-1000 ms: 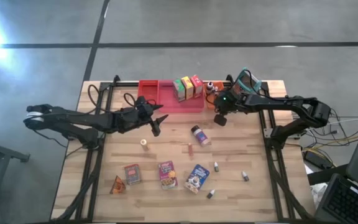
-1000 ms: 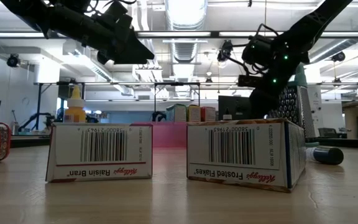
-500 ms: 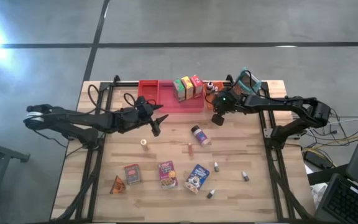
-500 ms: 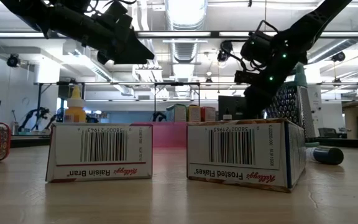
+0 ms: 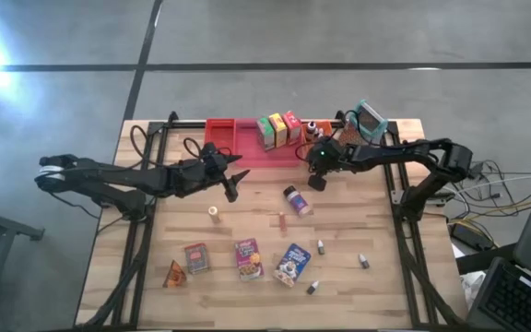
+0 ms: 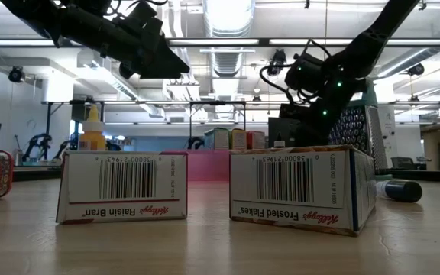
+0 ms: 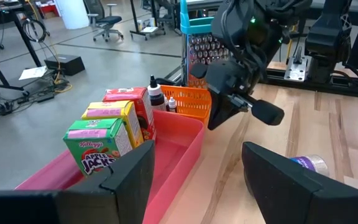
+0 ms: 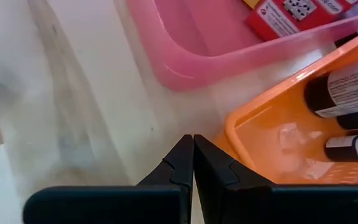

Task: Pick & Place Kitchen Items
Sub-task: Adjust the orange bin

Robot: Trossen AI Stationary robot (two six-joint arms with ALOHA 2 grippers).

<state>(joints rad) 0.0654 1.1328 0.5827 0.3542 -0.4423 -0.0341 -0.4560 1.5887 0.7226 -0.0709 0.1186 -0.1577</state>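
The pink tray (image 5: 238,138) with three cereal boxes (image 5: 279,129) standing in it lies just behind the right gripper (image 5: 314,181), the orange bin (image 8: 291,134) with dark-capped bottles beside it. That gripper hangs empty with jaws pressed together, so it should part them before dropping on the purple-labelled jar (image 5: 295,199) lying on its side just in front. The left gripper (image 5: 231,192), jaws apart and empty, waits well off, the smaller boxes (image 5: 247,258) and tiny bottles (image 5: 321,246) farther forward.

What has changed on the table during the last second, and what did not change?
The right gripper, shut and empty, moved toward the left arm's side along the front of the orange bin and pink tray. Nothing was picked up or released. The left gripper stayed open and hovering; the boxes in the tray and the jar stayed put.
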